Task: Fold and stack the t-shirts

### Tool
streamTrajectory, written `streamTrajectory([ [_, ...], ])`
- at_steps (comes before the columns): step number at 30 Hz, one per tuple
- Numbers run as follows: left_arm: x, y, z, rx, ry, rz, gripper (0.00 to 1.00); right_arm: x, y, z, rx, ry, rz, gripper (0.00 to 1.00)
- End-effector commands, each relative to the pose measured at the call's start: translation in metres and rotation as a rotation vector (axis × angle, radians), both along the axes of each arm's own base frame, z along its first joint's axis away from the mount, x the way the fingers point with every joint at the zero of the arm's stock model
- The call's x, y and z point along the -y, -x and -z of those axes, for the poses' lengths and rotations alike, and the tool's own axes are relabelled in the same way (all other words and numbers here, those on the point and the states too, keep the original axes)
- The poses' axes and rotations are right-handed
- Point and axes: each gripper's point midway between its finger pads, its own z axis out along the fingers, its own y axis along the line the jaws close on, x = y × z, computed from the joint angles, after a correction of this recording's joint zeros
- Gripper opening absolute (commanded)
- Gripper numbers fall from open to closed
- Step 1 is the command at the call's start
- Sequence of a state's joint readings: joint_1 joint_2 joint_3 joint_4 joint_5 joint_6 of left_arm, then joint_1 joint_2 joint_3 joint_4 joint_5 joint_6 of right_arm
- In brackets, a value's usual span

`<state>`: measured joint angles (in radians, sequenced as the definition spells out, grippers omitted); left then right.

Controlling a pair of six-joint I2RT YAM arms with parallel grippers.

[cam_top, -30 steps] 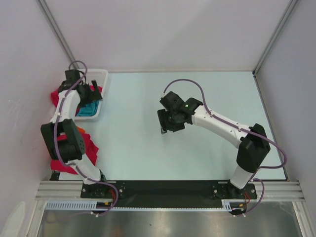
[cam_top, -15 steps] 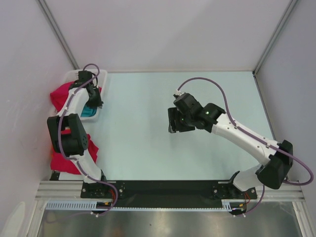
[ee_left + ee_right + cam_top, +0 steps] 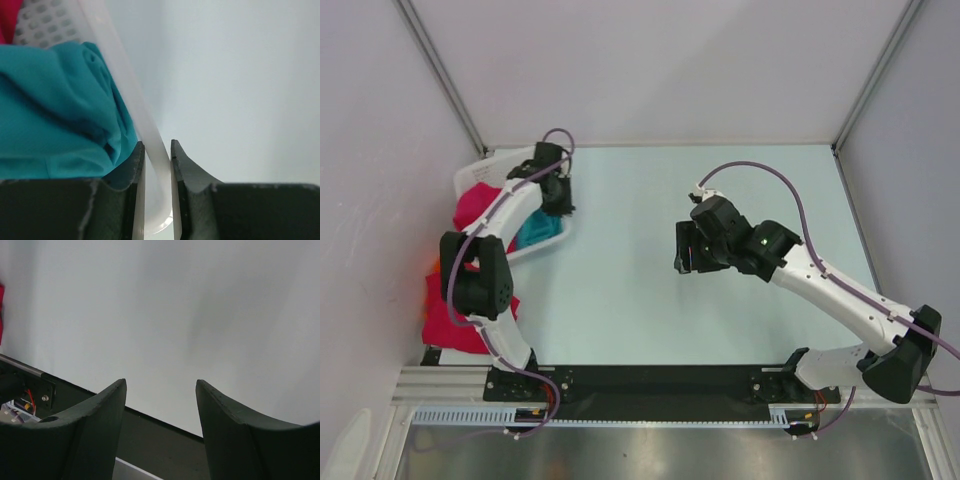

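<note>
Jaws of outstretched left gripper (image 3: 157, 146) clamp basket (image 3: 125, 75) rim.

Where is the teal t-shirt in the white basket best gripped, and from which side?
Probably a raised fold of the bunched teal t-shirt, pinched from straight above. The white basket's wall stands beside it and would block a sideways approach, while the crumpled folds bulge upward, offering ridges.
</note>
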<state>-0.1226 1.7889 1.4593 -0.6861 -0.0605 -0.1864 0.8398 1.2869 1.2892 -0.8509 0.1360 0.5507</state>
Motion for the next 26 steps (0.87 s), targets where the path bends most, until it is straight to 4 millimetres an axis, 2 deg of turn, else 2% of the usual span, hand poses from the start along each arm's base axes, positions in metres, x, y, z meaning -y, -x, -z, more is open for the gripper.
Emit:
streamTrajectory([
  [1,0.141,0.02,-0.034,0.038,0.261,0.34,0.13,0.007,-0.01,-0.005,0.043,-0.023,0.059,0.64],
  [2,0.167,0.031,-0.035,0.02,0.314,0.397,0.12,0.01,-0.011,-0.002,0.038,-0.026,0.068,0.64],
  [3,0.18,0.034,-0.035,0.028,0.331,0.427,0.12,0.013,-0.017,-0.001,0.042,-0.039,0.087,0.64],
  [5,0.199,0.045,-0.031,0.015,0.354,0.456,0.12,0.015,-0.016,0.008,0.011,-0.062,0.091,0.64],
  [6,0.204,0.046,-0.032,0.024,0.37,0.464,0.12,0.019,-0.022,0.008,0.011,-0.077,0.109,0.64],
  [8,0.211,0.053,-0.03,0.016,0.397,0.461,0.12,0.023,-0.022,0.016,-0.01,-0.087,0.121,0.64],
  [11,0.225,0.058,-0.041,0.054,0.442,0.505,0.15,0.029,-0.027,0.023,-0.033,-0.086,0.146,0.66],
  [12,0.229,0.058,-0.045,0.072,0.436,0.519,0.2,0.03,-0.028,0.025,-0.036,-0.079,0.147,0.66],
  [13,0.232,0.056,-0.052,0.092,0.432,0.53,0.31,0.031,-0.029,0.027,-0.041,-0.068,0.151,0.67],
  [14,0.235,0.058,-0.056,0.098,0.436,0.54,0.62,0.035,-0.031,0.028,-0.04,-0.049,0.166,0.69],
  [15,0.237,0.06,-0.06,0.103,0.45,0.548,0.74,0.036,-0.032,0.032,-0.046,-0.032,0.176,0.69],
  [17,0.235,0.061,-0.068,0.121,0.449,0.546,0.89,0.041,-0.035,0.035,-0.045,-0.003,0.197,0.69],
  [18,0.232,0.062,-0.071,0.133,0.442,0.542,0.92,0.041,-0.035,0.037,-0.048,0.001,0.2,0.69],
  [19,0.228,0.064,-0.077,0.149,0.433,0.538,0.92,0.042,-0.034,0.037,-0.046,0.003,0.2,0.69],
  [22,0.215,0.071,-0.091,0.205,0.409,0.511,0.96,0.043,-0.036,0.042,-0.054,0.018,0.21,0.6],
  [26,0.196,0.081,-0.119,0.319,0.384,0.482,1.0,0.045,-0.043,0.043,-0.044,0.025,0.264,0.61],
])
